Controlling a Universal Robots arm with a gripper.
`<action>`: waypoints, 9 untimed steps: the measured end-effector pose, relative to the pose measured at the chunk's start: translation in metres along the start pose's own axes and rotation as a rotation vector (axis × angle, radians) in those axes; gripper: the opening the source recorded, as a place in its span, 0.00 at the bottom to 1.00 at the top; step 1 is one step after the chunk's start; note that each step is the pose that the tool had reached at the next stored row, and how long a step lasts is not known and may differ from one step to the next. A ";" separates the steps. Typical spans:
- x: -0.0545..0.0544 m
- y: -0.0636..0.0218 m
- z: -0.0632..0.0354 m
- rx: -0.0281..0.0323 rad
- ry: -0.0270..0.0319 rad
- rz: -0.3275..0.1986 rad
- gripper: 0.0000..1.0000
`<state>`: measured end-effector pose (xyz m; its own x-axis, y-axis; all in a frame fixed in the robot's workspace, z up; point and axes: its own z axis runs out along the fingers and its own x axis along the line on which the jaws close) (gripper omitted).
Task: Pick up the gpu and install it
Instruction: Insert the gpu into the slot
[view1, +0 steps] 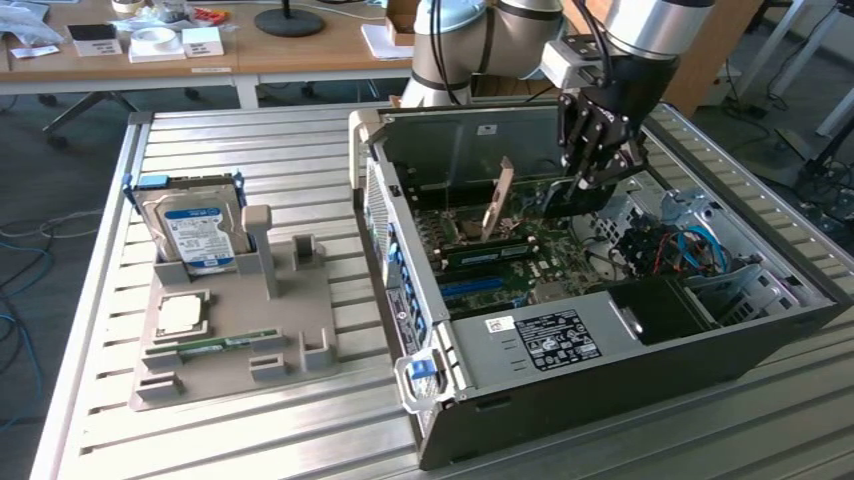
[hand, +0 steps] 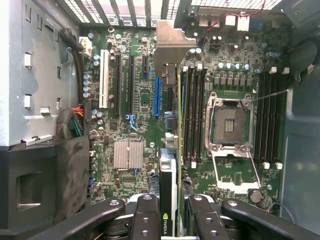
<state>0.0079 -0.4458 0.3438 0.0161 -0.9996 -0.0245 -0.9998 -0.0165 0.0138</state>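
Gpu (hand: 168, 185), edge-on, is clamped in the gripper (hand: 172, 222) above the motherboard (hand: 130, 100). The wrist view shows its green logo between the gripper fingers. The exterior view shows its pale bracket (view1: 502, 195) standing inside the case (view1: 601, 370), seemingly unseated.

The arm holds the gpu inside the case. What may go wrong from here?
In the wrist view the gpu, held by the gripper, seems to run beside the blue slot, close to the memory slots; pressed down so, it might miss its slot. In the exterior view the card looks tilted, so its bracket may catch on the case.
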 end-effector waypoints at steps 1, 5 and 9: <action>0.000 0.0000 0.0000 0.0000 0.0001 0.000 0.27; 0.000 0.0004 0.0002 0.0001 -0.0001 0.000 0.27; 0.000 0.0048 0.0018 0.0033 -0.0001 0.000 0.27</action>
<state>0.0031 -0.4458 0.3420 0.0165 -0.9996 -0.0246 -0.9998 -0.0168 0.0104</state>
